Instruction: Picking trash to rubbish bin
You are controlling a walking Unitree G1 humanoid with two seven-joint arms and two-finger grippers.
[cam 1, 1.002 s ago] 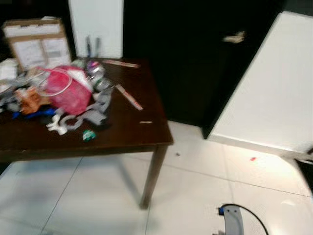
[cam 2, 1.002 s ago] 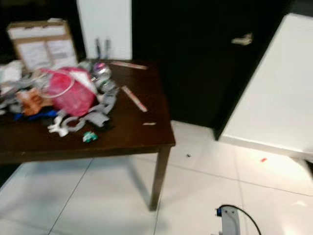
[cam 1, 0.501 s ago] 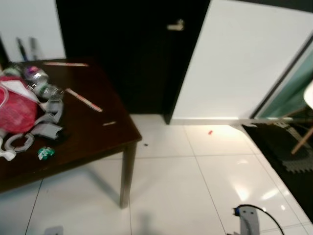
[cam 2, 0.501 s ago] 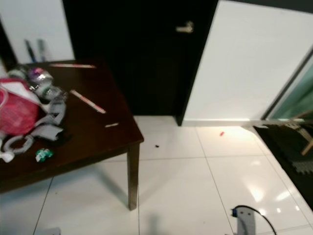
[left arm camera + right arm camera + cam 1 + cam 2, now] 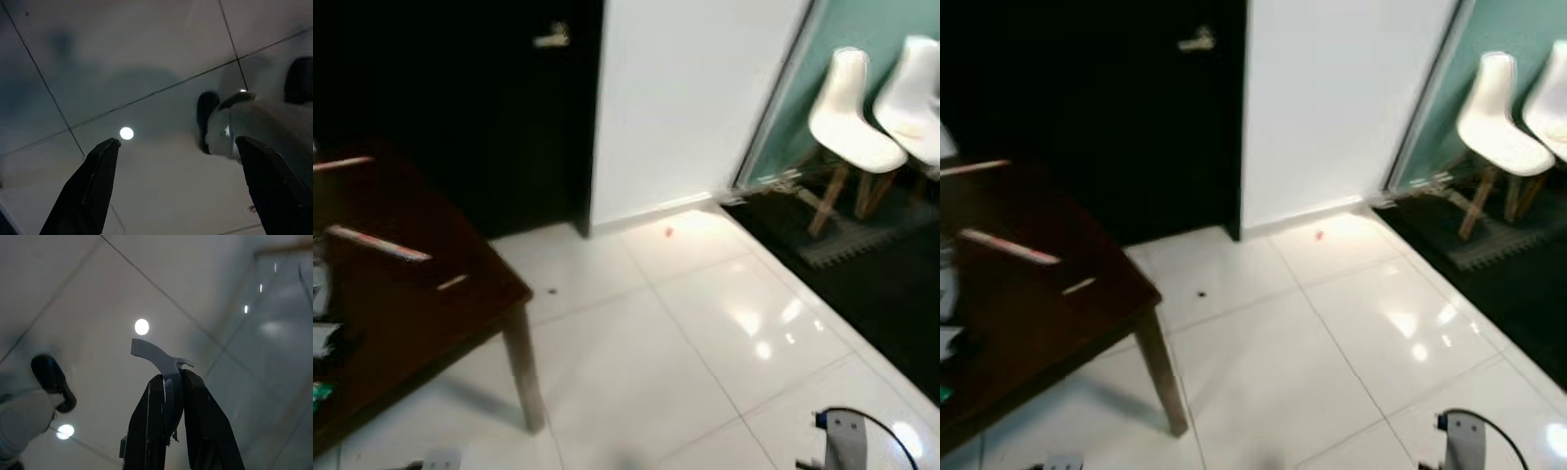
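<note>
1. Carrying a scrap of trash: the right gripper [image 5: 171, 396] has its two black fingers pinched tight on a thin grey strip [image 5: 159, 357], which stands up out of the fingertips and curls over at its free end (looks like torn tape or plastic, too blurred to say).
2. Long axis of the strip runs roughly in line with the fingers; only its lower part is clamped, the hooked end hangs free above the glossy floor tiles [image 5: 705, 333].
3. The left gripper [image 5: 181, 156] hangs over the tiles with fingers spread wide, nothing between them. A robot foot [image 5: 254, 132] sits just past one finger.
4. The key relation cannot be fixed: I can't find a rubbish bin from the head camera, so which way it lies from the loaded right gripper is unknown. My reading is that the robot is searching or walking toward it, with the drop not yet begun.
5. Surroundings: a dark wooden table [image 5: 411, 294] to the robot's left, with a red-and-white stick [image 5: 377, 245] and other bits on top, more trash likely left there. Black door [image 5: 460, 98] and white wall panel [image 5: 695, 98] ahead; two white chairs [image 5: 876, 117] on a dark mat [image 5: 862, 245] at far right.
6. A small red speck [image 5: 669, 232] lies on the tiles near the wall.
7. Possible obstruction: the table leg [image 5: 524, 377] close on the left; open floor lies ahead and to the right.
</note>
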